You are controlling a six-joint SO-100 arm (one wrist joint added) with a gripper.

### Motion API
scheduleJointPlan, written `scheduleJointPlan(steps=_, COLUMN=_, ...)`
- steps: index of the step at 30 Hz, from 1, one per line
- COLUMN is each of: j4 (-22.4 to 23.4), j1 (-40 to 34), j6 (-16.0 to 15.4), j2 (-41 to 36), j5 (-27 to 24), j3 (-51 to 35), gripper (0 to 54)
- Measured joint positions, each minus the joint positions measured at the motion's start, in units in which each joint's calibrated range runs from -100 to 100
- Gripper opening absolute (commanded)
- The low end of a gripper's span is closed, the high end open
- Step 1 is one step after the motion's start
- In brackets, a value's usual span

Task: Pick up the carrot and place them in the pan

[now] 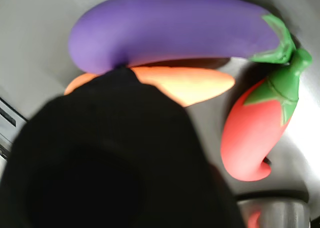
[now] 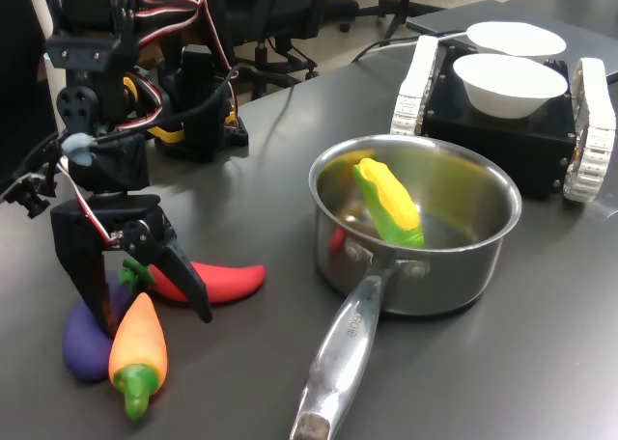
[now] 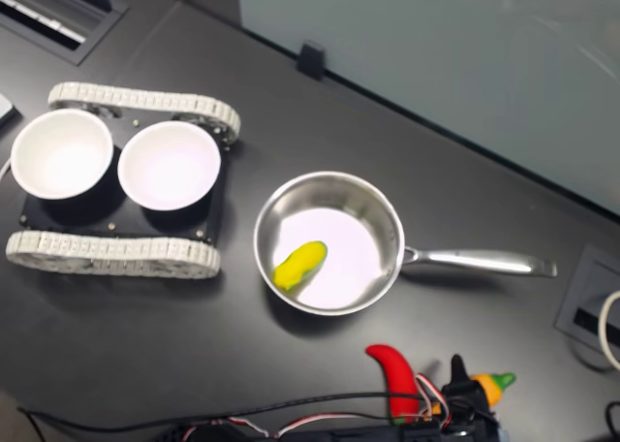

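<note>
- At the first exterior view's left, the hand (image 2: 153,310) is standing over the toy vegetables with its jaws spread wide, one finger coming down by the eggplant (image 2: 85,342) and the other reaching toward the chili pepper (image 2: 217,281); nothing is being held.
- Just beside the lower finger, the carrot (image 2: 139,353) is lying on the dark surface (image 2: 502,363), green stem end pointing toward the camera; in the wrist view the carrot (image 1: 190,84) is sitting against the eggplant (image 1: 170,28), partly hidden by the black finger, with the chili pepper (image 1: 255,133) close by.
- Further right, the pan (image 2: 410,230) is sitting well apart from the carrot, its handle pointing toward the camera, with only a corn cob (image 2: 388,201) resting inside.
- At the far right, two white bowls (image 2: 510,85) are resting on a tracked black base.
- Judging by this, the task is barely starting: the carrot is not yet gripped, so closing, lifting, carrying and releasing in the pan are all remaining.
</note>
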Motion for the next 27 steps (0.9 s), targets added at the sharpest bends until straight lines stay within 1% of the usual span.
scheduleJointPlan(steps=4, j4=-0.9, j1=0.0, j6=0.5, j2=0.1, j5=0.0, j3=2.1, gripper=33.4)
scheduleJointPlan(steps=6, j4=-1.6, j1=-0.1, j6=1.3, j2=0.0, j5=0.0, j3=3.3, gripper=33.6)
scheduleJointPlan(steps=9, j4=-2.3, j1=-0.1, j6=2.3, j2=0.0, j5=0.0, j3=4.2, gripper=32.6)
scheduleJointPlan(steps=13, j4=-2.5, j1=-0.1, j6=2.8, j2=0.0, j5=0.0, j3=4.3, gripper=31.2)
scheduleJointPlan(steps=18, j4=-2.5, j1=-0.2, j6=3.3, j2=0.0, j5=0.0, j3=4.3, gripper=27.5)
scheduleJointPlan(steps=23, j4=-3.3, j1=-0.2, j6=4.4, j2=0.4, j5=-0.1, j3=4.3, gripper=22.3)
scheduleJointPlan(steps=27, j4=-4.2, j1=-0.2, j6=5.5, j2=0.8, j5=-0.2, j3=4.3, gripper=20.0)
